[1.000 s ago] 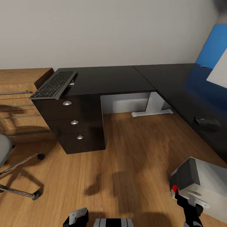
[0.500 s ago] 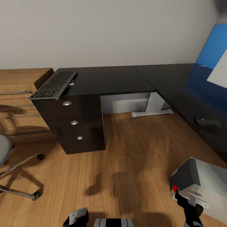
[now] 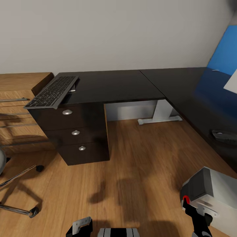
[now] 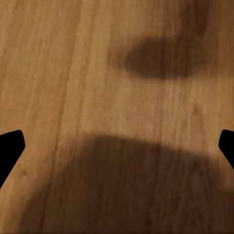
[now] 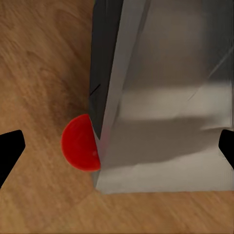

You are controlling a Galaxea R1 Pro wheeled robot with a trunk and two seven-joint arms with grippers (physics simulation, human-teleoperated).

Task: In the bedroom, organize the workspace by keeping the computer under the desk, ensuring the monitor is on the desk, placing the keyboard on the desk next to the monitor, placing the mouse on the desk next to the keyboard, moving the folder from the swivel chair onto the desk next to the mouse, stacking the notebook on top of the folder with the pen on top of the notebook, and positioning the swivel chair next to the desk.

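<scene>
The desk point(image 3: 112, 84) fills the upper half of my head view, its black top running off the right edge where the mouse point(image 3: 225, 136) sits at mid-right. Toward the upper left, the keyboard point(image 3: 51, 92) lies propped at a tilt, overhanging the drawer-end corner, so I judge it needs resettling flat beside a monitor. At lower right the grey computer point(image 3: 210, 191) stands on the wood floor point(image 3: 138, 164) beside the desk. My right gripper point(image 5: 117, 146) hangs spread wide above its edge near a red dot point(image 5: 80, 144), gripping nothing. My left gripper point(image 4: 117, 146) is likewise spread, over bare floor.
</scene>
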